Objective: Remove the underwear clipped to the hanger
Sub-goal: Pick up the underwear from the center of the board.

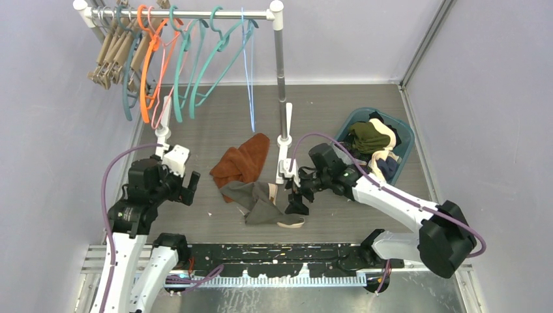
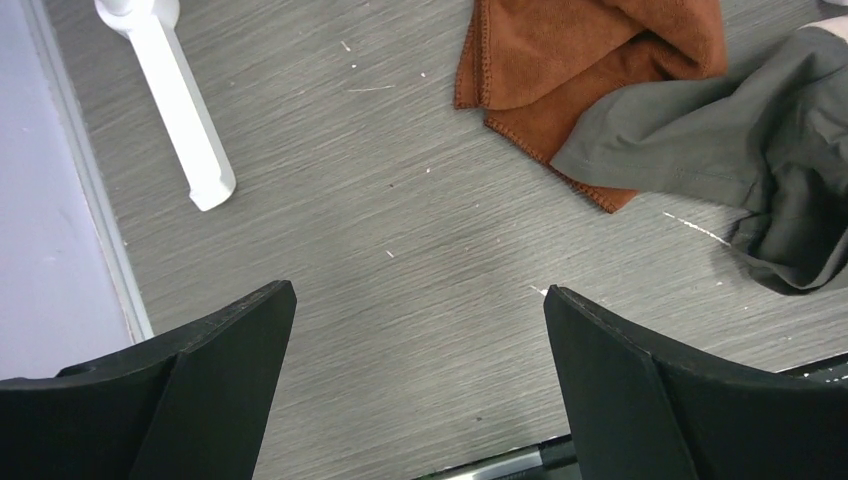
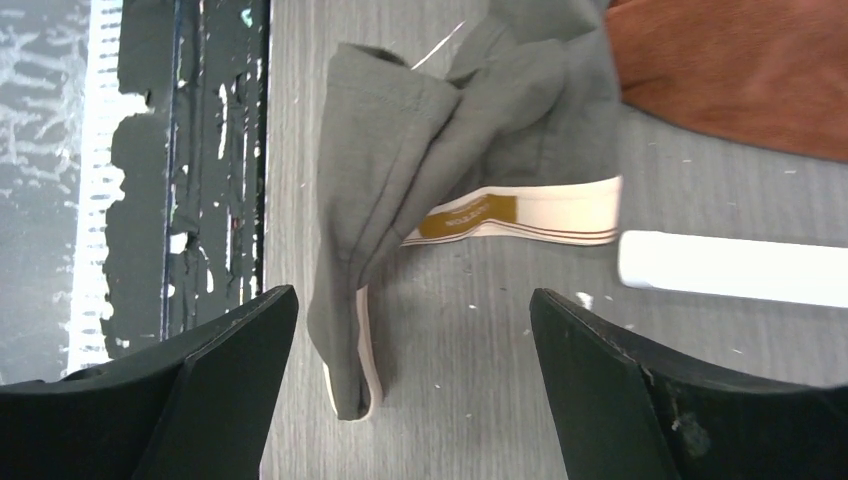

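A grey-brown pair of underwear [image 1: 259,201] with a cream waistband lies crumpled on the floor, partly over a rust-brown cloth [image 1: 244,163]. My right gripper [image 1: 297,199] is open and empty just right of it. In the right wrist view the underwear [image 3: 400,150] lies ahead of the open gripper [image 3: 415,290], its lower fold reaching between the jaws near the left one. My left gripper [image 1: 191,186] is open and empty to the left. In its view the gripper [image 2: 420,290] is over bare floor, with the underwear [image 2: 740,130] at the far right. The hangers [image 1: 169,59] on the rail hold no cloth.
A teal basket [image 1: 405,134] at the right holds several more garments. The rack's white feet [image 1: 285,160] stand next to my right gripper and near my left one [image 1: 163,134]. Tan clip hangers [image 1: 114,49] hang at the rail's left end. Grey walls close both sides.
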